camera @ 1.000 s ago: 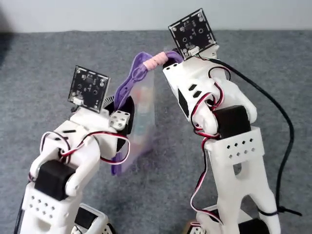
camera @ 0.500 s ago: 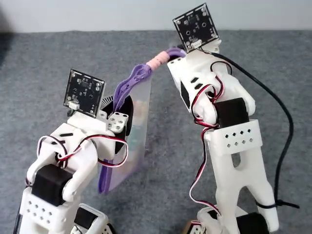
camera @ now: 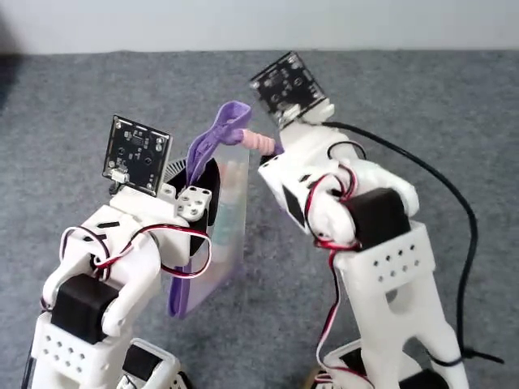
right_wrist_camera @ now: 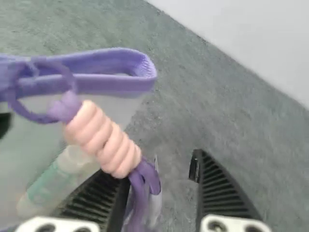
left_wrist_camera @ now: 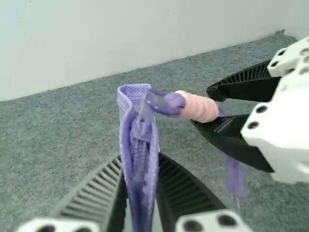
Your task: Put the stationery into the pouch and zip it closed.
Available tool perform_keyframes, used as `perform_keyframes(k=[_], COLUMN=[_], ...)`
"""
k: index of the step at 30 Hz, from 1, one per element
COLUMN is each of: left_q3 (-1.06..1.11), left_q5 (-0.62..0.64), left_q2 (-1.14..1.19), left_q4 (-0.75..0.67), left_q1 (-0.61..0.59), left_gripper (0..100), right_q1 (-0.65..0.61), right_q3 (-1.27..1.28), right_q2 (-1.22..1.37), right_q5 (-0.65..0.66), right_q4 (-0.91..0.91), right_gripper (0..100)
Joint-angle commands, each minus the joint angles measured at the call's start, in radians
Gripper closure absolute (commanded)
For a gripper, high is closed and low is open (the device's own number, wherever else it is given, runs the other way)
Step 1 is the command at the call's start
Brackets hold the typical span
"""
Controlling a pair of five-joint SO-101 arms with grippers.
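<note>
A translucent pouch (camera: 229,235) with a purple zipper (left_wrist_camera: 139,140) hangs above the grey carpet. My left gripper (left_wrist_camera: 140,162) is shut on its zipped top edge, one finger on each side. Coloured stationery shows through the pouch wall (camera: 233,182), and a green and white tube (right_wrist_camera: 48,186) lies inside it. A pink ribbed zipper pull (right_wrist_camera: 104,140) on a purple cord hangs at the pouch's far top corner (camera: 258,139). My right gripper (right_wrist_camera: 159,169) is open, with the pull resting over one finger and the other finger standing apart.
Grey carpet (camera: 422,105) lies all round, with a pale wall (left_wrist_camera: 96,34) at the far edge. A black cable (camera: 466,243) runs along the right arm's outer side. The two arms stand close together at the pouch.
The right arm has swung left and nearer, bringing the pink pull back towards the pouch's top. The pouch has shifted slightly nearer in the left gripper.
</note>
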Motion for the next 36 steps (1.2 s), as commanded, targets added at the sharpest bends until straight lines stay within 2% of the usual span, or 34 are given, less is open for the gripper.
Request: perform_keyframes(k=[1, 11, 19, 24, 31, 36], left_q3=[-0.005, -0.005, -0.005, -0.005, -0.005, -0.005], left_q5=[-0.006, -0.006, -0.006, -0.006, -0.006, -0.006], left_q2=[-0.032, -0.032, -0.032, -0.032, -0.032, -0.032], left_q4=[-0.005, -0.006, -0.006, -0.006, -0.003, -0.003], left_q1=[0.006, 0.011, 0.006, 0.005, 0.005, 0.005], left_gripper=[99, 99, 99, 99, 99, 99], right_q1=[-0.044, -0.156, -0.226, -0.225, -0.223, -0.223], right_q3=[-0.038, -0.035, -0.035, -0.038, -0.041, -0.04], right_q2=[-0.062, -0.07, -0.073, -0.081, -0.088, -0.116], right_q5=[0.046, 0.12, 0.117, 0.117, 0.117, 0.117], right_q4=[0.001, -0.071, 0.021, 0.041, 0.039, 0.033], right_gripper=[88.9, 89.7, 89.6, 82.1, 90.4, 90.7])
